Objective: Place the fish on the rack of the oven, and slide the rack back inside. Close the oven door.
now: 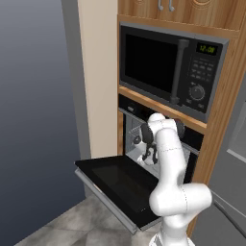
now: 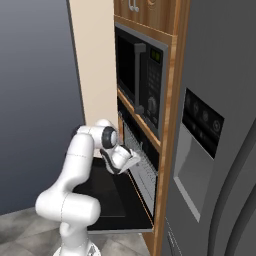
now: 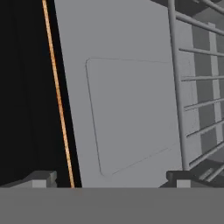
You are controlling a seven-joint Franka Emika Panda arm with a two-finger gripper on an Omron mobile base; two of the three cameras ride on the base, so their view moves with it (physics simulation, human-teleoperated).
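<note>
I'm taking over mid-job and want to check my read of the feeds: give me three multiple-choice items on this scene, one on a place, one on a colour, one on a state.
1. Where is the gripper?
A. At the mouth of the oven, above the lowered door
B. Up at the microwave keypad
C. Down on the floor tiles

2. What colour are the microwave clock digits?
A. Red
B. Green
C. White

3. How does the oven door stand?
A. Shut
B. Dropped open, about level
C. Ajar by a crack

Answers:
1 A: the gripper hangs at the front of the oven cavity, by the rack.
2 B: the microwave display glows green.
3 B: the oven door lies flat out in front of the cavity.
</note>
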